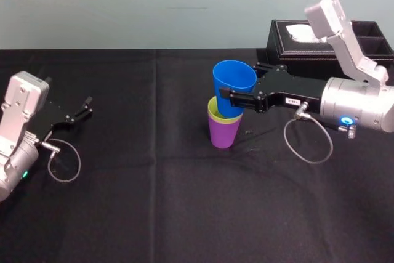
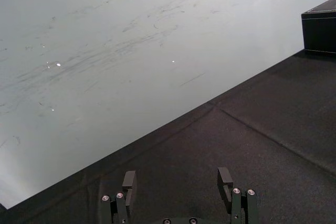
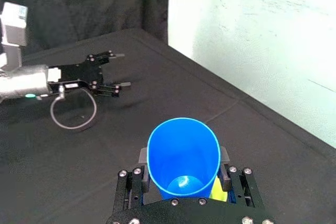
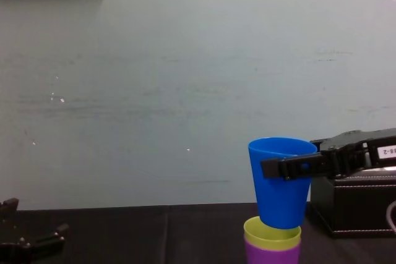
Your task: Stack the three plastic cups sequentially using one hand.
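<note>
Presently, step in hand: seating the last cup. Right end effector (image 1: 239,93), fingers closed round the blue cup (image 1: 234,77) at mid-wall, holds it tilted, base at the mouth of the yellow-green cup (image 1: 214,114), itself nested in the purple cup (image 1: 223,133).

Advised: level it, centre over the rim, lower straight, then release.

Left end effector (image 1: 83,108): spread, empty, parked left.

Materials: counter (image 1: 154,214), matte black cloth, creased; cups, smooth tapered plastic, probably light.
</note>
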Available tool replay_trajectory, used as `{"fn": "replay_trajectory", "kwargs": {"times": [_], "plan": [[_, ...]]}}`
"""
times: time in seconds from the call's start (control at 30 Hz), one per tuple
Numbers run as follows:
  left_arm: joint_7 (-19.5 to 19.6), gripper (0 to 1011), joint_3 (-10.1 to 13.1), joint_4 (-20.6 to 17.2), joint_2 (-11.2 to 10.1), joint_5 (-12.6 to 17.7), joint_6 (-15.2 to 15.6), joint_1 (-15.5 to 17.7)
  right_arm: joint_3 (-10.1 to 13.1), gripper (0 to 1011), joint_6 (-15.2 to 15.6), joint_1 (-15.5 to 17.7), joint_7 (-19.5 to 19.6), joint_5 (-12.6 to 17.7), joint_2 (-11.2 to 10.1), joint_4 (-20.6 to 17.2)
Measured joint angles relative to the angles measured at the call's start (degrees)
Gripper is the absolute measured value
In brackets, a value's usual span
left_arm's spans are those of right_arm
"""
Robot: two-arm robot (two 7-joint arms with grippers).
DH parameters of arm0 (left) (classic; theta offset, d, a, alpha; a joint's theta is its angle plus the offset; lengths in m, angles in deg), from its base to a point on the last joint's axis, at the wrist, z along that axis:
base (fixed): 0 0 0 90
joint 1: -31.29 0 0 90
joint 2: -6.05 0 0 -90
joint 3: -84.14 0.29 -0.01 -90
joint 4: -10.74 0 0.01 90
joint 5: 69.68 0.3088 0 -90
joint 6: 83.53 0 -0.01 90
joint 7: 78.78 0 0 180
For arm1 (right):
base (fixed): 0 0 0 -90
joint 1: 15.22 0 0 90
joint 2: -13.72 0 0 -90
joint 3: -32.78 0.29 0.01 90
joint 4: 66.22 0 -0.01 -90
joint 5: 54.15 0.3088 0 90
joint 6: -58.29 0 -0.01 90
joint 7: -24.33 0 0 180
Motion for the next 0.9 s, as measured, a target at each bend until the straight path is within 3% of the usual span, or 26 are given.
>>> {"fn": "replay_trajectory", "kwargs": {"times": [0.43, 0.9], "plan": [[0.00, 1011, 0.00, 0.00, 0.00, 0.00, 0.00, 0.00, -1.03, 729, -0.82, -2.64, -1.10, -1.39, 2.44, 5.17], [0.00, 1011, 0.00, 0.00, 0.00, 0.00, 0.00, 0.00, -1.80, 728, -1.01, -3.55, -1.95, -2.25, 3.82, 7.33]]}}
